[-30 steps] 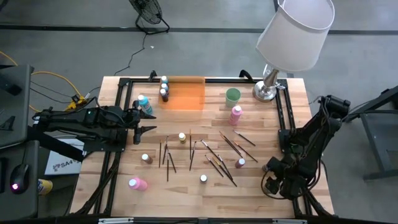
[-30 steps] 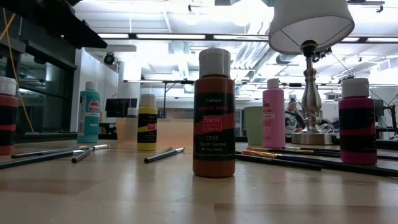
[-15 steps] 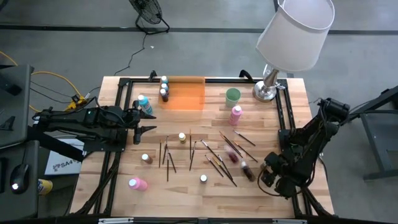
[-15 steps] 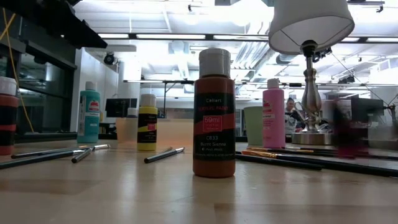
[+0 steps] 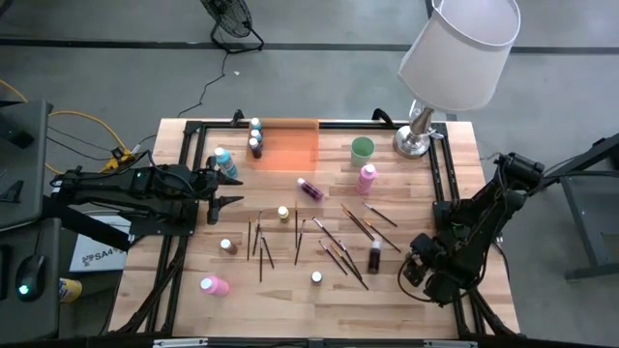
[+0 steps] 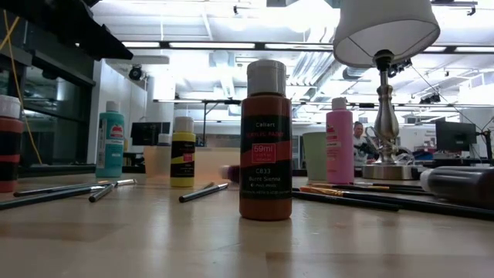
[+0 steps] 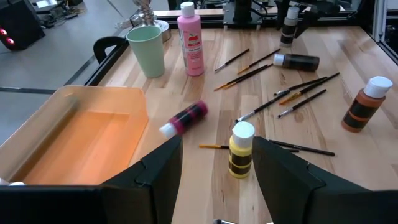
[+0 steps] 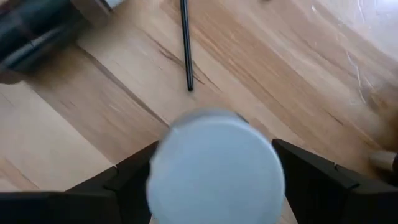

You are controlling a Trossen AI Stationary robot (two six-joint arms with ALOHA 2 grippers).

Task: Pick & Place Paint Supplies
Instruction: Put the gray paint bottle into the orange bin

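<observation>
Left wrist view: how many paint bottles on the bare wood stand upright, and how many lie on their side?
Upright: 4 (pink bottle, yellow bottle, brown bottle, far dark bottle)
Lying: 2 (magenta bottle, dark lying bottle)
Total: 6

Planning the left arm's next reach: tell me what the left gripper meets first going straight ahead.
Most likely the yellow paint bottle, standing upright just ahead of the left gripper, in line with the gap between its fingers; depth is uncertain.
</observation>
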